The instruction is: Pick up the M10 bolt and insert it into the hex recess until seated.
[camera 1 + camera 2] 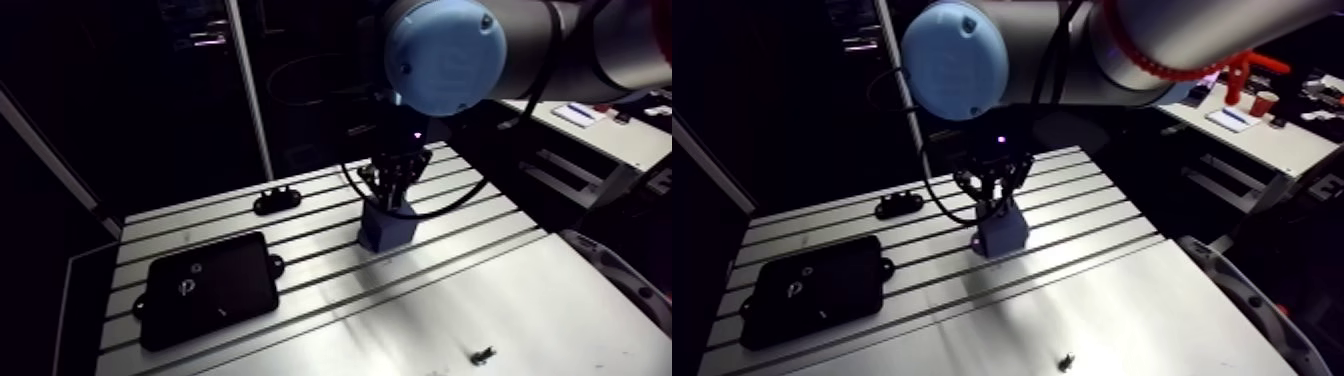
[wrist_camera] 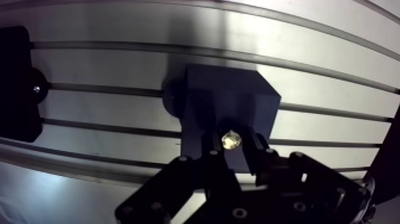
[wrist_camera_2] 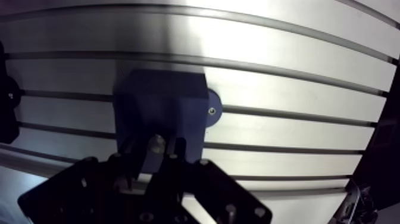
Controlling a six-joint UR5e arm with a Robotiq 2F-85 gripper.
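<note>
While the pincer (image 2: 233, 150) is clenched on the M10 bolt (image 2: 231, 140), the bolt hangs between the fingertips directly over the top face of the blue block (image 2: 226, 95), on the side of that face nearest the pincer. Only the bolt's bright end shows in the wrist view; shank and head cannot be told apart. The hex recess is hidden by the bolt and fingers, so I cannot tell whether the bolt has entered it or merely sits above it. The block stands on the slotted table (image 2: 309, 42), held by a round mounting tab (image 3: 212, 111) with a screw.

Risks, judged from this pose:
- Hex flats not lined up with the recess. The bolt would land on the rim and jam rather than drop in, and pushing on would load the wrist.
- Bolt tilted in the grip. This cannot be checked here, and a tilt would make it wedge part-way and read falsely as seated.
- Slip in the fingers under downward push, since the smooth metal gives little hold. The bolt would ride up and stay proud.
- Letting go before full depth, which could let the bolt topple off the block onto the table.

The black plate (image 1: 210, 288) and a small loose part (image 1: 483, 354) lie well apart and pose no hazard.
</note>
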